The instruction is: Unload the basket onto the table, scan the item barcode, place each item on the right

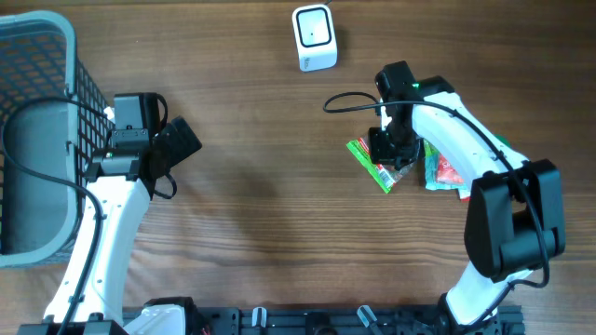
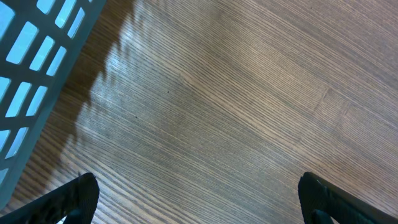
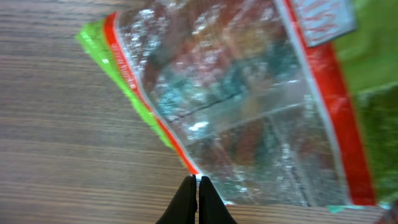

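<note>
the step in hand is judged to be the lift of the packet (image 3: pixel 249 106) off the table (image 1: pixel 261 195), where it lies flat under the right wrist. it is best done slowly and straight up, so that the thin film is not tugged out of the jaws. the bag should be watched for sagging or folding, since it is limp and shiny. no barcode is made out in any view, so the side to be shown cannot be told. glare on the film is to be avoided when it is turned. just beyond the packet, other packets (image 1: pixel 447 173), red and green, are partly hidden under the right arm and should not be dragged along. farther off, near the table's far edge, the scanner (image 1: pixel 314 37) is seen, well apart from the packet. the bag is to be carried there and held flat before its face.

as for the hands, the right gripper (image 3: pixel 198 186) is seen pressed fully together, with the packet's near rim met exactly at its tips. a narrow lip of clear film is judged to be pinched there (so little is caught that a slip is to be feared). the left gripper (image 2: pixel 199 198) is held wide apart over bare wood beside the basket (image 1: pixel 37 37), and nothing is held in it.
</note>
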